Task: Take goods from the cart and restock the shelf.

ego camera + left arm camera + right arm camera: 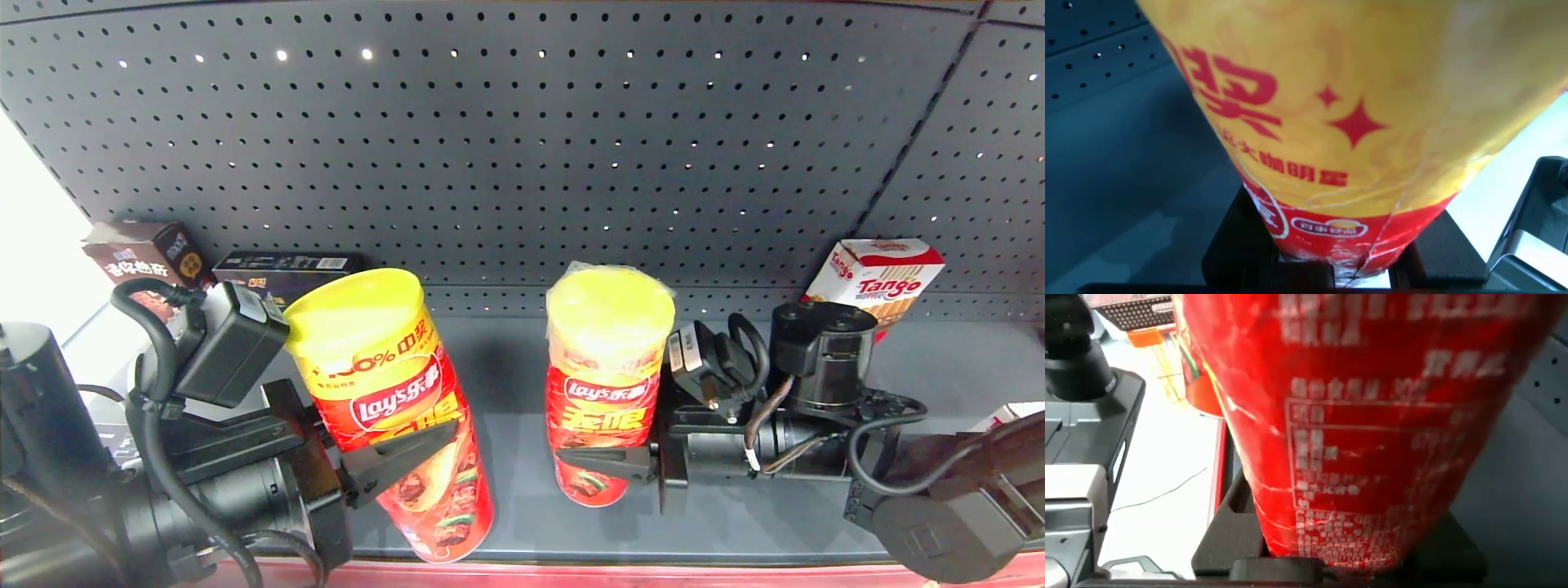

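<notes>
Red-and-yellow chip cans, two of them, both held over the grey shelf (735, 523). The left gripper (408, 457) is clamped round the lower half of the left can (392, 392). That can leans, top toward 11 o'clock, with its base right at the red front lip (653, 572). The left wrist view has the same can (1355, 122) wedged between the dark jaws.

The right gripper (600, 457) is clamped on the right can (608, 367), which is at 3 o'clock of the left one, upright and further in on the shelf. Can't tell if its base touches the board. In the right wrist view the can (1372, 416) sits tight in the claw.

Two dark boxes (147, 253) (286, 265) are at the back, 10 o'clock of the left can. A red-and-white wafer box (878, 278) is at 2 o'clock of the right can, against the pegboard (522, 163).

Progress, my read — the pick from the cart is done for this pair and both cans have arrived at the shelf, but neither is released. The right can looks nearly placed. The left one needs straightening and moving in from the lip. Still to do: set down, let go, pull back, likely more trips.
</notes>
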`<state>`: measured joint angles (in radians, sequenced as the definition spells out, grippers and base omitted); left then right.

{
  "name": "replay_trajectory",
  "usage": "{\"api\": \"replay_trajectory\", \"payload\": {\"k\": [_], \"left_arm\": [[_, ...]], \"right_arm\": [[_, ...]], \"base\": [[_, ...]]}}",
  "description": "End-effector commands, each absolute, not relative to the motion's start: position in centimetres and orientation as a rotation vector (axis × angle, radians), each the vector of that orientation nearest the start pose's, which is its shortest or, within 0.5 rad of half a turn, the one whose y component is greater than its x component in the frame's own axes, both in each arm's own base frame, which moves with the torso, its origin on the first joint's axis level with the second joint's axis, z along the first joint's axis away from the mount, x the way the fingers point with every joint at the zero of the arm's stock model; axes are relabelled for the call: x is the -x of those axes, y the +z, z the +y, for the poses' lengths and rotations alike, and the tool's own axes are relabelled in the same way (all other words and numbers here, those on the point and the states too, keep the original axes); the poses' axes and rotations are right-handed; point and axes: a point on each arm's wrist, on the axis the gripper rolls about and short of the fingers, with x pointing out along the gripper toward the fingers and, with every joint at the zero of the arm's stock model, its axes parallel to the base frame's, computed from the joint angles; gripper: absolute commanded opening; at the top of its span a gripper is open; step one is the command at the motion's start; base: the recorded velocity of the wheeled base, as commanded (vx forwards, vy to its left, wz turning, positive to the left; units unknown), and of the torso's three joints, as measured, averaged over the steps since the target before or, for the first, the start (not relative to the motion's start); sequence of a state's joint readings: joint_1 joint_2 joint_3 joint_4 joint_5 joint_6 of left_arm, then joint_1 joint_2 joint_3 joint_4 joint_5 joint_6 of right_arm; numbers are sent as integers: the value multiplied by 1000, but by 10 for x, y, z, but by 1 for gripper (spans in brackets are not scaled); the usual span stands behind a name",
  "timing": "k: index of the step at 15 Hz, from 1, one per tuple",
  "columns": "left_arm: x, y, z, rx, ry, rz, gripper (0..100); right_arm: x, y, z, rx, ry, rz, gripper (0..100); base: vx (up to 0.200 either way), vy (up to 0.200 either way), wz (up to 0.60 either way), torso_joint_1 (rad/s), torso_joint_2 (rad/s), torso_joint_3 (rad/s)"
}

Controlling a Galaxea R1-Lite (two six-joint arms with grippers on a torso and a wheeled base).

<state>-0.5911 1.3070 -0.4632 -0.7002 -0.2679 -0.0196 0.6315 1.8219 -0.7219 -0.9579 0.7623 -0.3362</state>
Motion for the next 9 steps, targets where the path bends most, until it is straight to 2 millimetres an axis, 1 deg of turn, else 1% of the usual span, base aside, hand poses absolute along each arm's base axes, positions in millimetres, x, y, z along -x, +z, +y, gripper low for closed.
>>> {"api": "replay_trajectory", "payload": {"k": [1,6,9], "left_arm": [[-158,195,-113,-5,-855,152,0],[-160,194,-112,-5,-848,157,0],[-160,194,-112,-5,-850,157,0]], "right_arm": [[-243,146,196,266,1404,-51,0],[-235,131,192,262,1409,-5,0],[-240,128,194,261,1405,0,0]], "base": [[0,0,0,0,0,0],[0,0,0,0,0,0],[0,0,0,0,0,0]]}}
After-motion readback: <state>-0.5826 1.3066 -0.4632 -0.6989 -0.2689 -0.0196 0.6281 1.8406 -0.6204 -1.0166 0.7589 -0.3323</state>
